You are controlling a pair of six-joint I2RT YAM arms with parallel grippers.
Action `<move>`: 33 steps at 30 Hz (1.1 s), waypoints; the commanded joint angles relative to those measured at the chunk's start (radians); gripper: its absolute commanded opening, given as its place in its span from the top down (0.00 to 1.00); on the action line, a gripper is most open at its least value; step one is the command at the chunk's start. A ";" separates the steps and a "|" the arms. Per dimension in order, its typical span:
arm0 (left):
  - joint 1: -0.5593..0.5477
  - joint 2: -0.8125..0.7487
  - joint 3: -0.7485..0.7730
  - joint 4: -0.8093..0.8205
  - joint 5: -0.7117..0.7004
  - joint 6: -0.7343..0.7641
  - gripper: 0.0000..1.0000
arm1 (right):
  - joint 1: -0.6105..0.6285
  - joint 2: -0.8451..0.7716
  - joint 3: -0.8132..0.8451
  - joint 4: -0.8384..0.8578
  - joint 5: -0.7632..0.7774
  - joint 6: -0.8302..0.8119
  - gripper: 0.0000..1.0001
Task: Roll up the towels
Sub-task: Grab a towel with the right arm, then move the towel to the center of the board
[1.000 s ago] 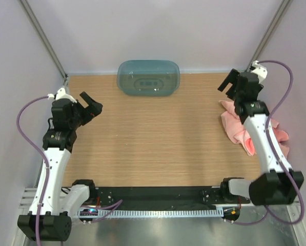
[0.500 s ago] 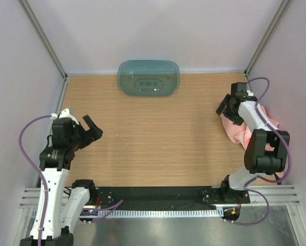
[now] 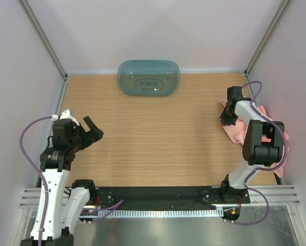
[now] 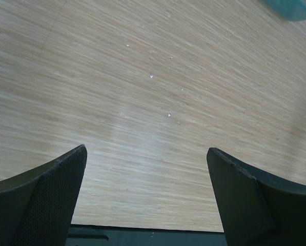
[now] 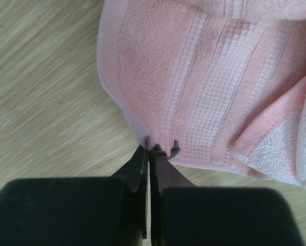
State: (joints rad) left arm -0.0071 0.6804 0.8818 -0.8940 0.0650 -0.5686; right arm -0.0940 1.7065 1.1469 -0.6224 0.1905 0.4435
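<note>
- Two arms. Left gripper [image 3: 94,128] over the left side of the table [image 3: 158,143], jaws spread, holding nothing.
- Right gripper [image 5: 150,148] pinched tight on the hem of the towels [image 5: 194,77]. One pink heap at the right edge; number in it unclear.
- One teal tub [image 3: 148,78], far edge, centre.
- A second ago the right gripper hung open above the heap.
</note>
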 commanded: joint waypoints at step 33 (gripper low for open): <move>-0.004 -0.082 -0.023 0.060 0.006 -0.008 0.06 | 0.630 -0.518 0.314 0.042 -0.784 0.026 0.88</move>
State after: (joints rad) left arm -0.0071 0.5999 0.8604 -0.8719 0.0639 -0.5728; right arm 0.3897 1.2320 1.4681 -0.7074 -0.4847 0.4503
